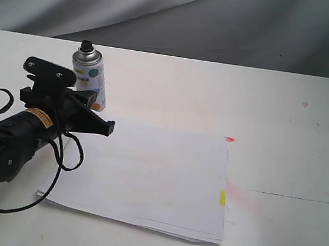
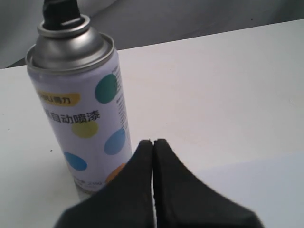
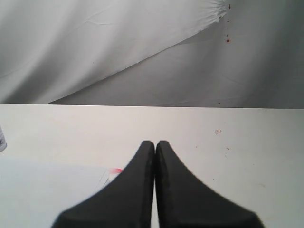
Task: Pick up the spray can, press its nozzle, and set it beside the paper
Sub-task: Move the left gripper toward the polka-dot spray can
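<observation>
The spray can (image 1: pixel 90 79) stands upright on the white table just past the paper's far left corner, its black nozzle (image 1: pixel 87 44) on the silver dome. In the left wrist view the spray can (image 2: pixel 80 109) fills one side, nozzle (image 2: pixel 61 12) at the frame edge. My left gripper (image 1: pixel 107 127) is shut and empty, just in front of the can and slightly to its right, over the paper's corner; the left gripper (image 2: pixel 153 141) shows both jaws pressed together. The paper (image 1: pixel 150 176) lies flat mid-table, with yellow and pink tabs along its right edge. My right gripper (image 3: pixel 155 142) is shut with nothing in it and does not show in the exterior view.
A grey cloth backdrop (image 1: pixel 187 12) hangs behind the table's far edge. A pink smear (image 1: pixel 241 196) and a thin dark line (image 1: pixel 290 197) mark the table right of the paper. The left arm's black cable (image 1: pixel 59 163) loops over the paper's left edge.
</observation>
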